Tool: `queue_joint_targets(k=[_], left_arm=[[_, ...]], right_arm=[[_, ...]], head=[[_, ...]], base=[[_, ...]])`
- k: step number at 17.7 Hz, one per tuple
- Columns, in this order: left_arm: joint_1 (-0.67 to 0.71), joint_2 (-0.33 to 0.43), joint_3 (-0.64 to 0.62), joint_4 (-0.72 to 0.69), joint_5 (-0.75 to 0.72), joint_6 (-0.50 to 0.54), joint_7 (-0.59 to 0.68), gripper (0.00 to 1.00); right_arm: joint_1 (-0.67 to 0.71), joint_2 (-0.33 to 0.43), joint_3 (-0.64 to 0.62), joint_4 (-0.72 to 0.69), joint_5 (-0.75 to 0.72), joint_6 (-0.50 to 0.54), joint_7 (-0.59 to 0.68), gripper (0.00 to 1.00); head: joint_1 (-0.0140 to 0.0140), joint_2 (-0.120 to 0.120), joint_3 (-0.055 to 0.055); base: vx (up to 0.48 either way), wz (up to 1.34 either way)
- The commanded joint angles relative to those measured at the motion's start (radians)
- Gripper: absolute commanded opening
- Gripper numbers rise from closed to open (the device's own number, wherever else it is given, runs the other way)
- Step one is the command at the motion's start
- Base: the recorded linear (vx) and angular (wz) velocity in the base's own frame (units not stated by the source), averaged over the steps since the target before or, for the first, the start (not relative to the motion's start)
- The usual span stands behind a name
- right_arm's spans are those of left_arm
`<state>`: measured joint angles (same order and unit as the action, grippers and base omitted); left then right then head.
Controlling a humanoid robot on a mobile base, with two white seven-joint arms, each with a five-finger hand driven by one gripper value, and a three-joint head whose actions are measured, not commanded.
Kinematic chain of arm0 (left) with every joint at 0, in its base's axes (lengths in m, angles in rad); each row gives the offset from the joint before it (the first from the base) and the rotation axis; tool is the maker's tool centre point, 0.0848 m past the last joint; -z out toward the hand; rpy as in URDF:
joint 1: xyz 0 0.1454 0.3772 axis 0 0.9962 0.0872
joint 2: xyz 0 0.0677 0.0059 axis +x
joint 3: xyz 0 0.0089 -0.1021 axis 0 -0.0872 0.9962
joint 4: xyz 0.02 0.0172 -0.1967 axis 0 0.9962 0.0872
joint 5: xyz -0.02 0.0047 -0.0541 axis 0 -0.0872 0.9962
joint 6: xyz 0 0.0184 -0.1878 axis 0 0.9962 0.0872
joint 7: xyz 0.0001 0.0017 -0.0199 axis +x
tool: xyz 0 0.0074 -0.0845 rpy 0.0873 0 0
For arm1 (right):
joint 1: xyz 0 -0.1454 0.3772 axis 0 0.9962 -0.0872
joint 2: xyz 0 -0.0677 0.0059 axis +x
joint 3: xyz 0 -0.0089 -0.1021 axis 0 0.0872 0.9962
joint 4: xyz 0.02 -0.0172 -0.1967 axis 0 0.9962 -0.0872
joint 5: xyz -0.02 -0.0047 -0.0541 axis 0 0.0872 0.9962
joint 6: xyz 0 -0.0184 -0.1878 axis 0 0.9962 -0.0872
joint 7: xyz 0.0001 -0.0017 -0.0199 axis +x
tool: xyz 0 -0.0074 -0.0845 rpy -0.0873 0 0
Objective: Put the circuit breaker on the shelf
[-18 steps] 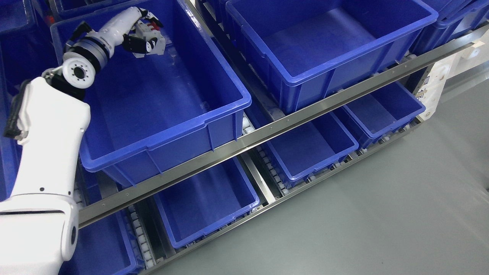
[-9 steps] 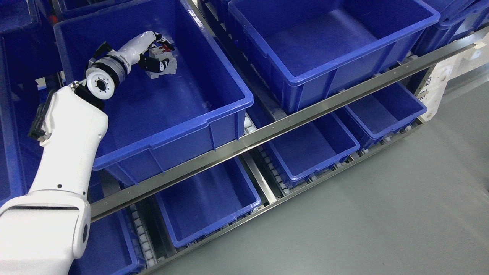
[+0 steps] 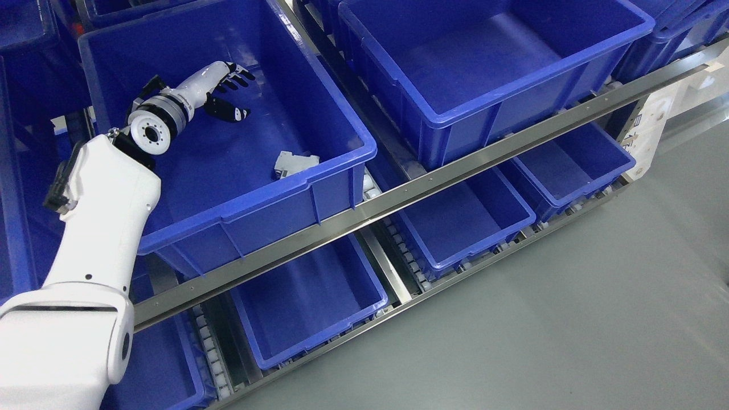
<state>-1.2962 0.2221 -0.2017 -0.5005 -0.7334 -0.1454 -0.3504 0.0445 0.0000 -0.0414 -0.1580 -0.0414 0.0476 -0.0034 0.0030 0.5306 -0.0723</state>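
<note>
1. Spreading apart, the dark fingers (image 3: 234,77) of the left hand (image 3: 225,94) were open and held nothing; the thumb stood away from the other fingers.
2. The left hand hung inside the large blue bin (image 3: 342,149) on the upper shelf level, near the bin's far left part.
3. The circuit breaker (image 3: 293,163) lay on the bin floor, well apart from the fingers, toward the bin's near right corner.
4. The circuit breaker, a pale grey-white block, rested just beside the bin's front wall; contact with the wall could not be confirmed.
5. The bin floor between hand and circuit breaker was bare blue plastic.
6. The long axis of the circuit breaker ran roughly along the front wall, its right end slightly higher in the head view. Which face pointed up could not be told.
7. A second blue bin (image 3: 569,62) stood to the right, behind the metal shelf rail (image 3: 433,182).
8. Lower blue bins (image 3: 319,336) sat beneath the rail.
</note>
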Motion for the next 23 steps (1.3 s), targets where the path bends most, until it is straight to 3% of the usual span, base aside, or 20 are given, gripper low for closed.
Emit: queue_joint_targets(k=[1,4,7,9,12,15,18,20,23], left_arm=[[0.029,0.010,0.261,-0.111,0.011,0.047,0.004,0.69],[0.005,-0.061,0.535,-0.133,0.064,0.063,0.071,0.82],[-0.005,-0.116,0.682,-0.133,0.363,0.058,0.223,0.88],[0.017,-0.139,0.679,-0.157,0.491,0.053,0.315,0.99],[0.081,-0.205,0.679,-0.306,0.497,0.052,0.332,1.00],[0.179,-0.205,0.668,-0.539,0.499,0.091,0.321,1.00],[0.326,-0.205,0.569,-0.828,0.514,0.128,0.318,1.00],[0.388,-0.205,0.545,-0.979,0.560,0.203,0.318,1.00],[0.420,-0.205,0.541,-1.102,0.586,0.254,0.315,1.00]], right_arm=[[0.000,-0.017,0.000,0.000,0.000,0.000,0.000,1.00],[0.000,-0.017,0.000,0.000,0.000,0.000,0.000,1.00],[0.000,-0.017,0.000,0.000,0.000,0.000,0.000,1.00],[0.000,-0.017,0.000,0.000,0.000,0.000,0.000,1.00],[0.000,-0.017,0.000,0.000,0.000,0.000,0.000,1.00],[0.000,-0.017,0.000,0.000,0.000,0.000,0.000,1.00],[0.000,-0.017,0.000,0.000,0.000,0.000,0.000,1.00],[0.000,-0.017,0.000,0.000,0.000,0.000,0.000,1.00],[0.000,-0.017,0.000,0.000,0.000,0.000,0.000,1.00]], head=[[0.0000,0.000,0.000],[0.0000,0.000,0.000],[0.0000,0.000,0.000],[0.0000,0.000,0.000],[0.0000,0.000,0.000],[0.0000,0.000,0.000],[0.0000,0.000,0.000],[0.0000,0.000,0.000],[0.0000,0.000,0.000]], base=[[0.000,0.00],[0.000,0.00],[0.000,0.00],[0.000,0.00],[0.000,0.00],[0.000,0.00],[0.000,0.00],[0.000,0.00],[0.000,0.00]])
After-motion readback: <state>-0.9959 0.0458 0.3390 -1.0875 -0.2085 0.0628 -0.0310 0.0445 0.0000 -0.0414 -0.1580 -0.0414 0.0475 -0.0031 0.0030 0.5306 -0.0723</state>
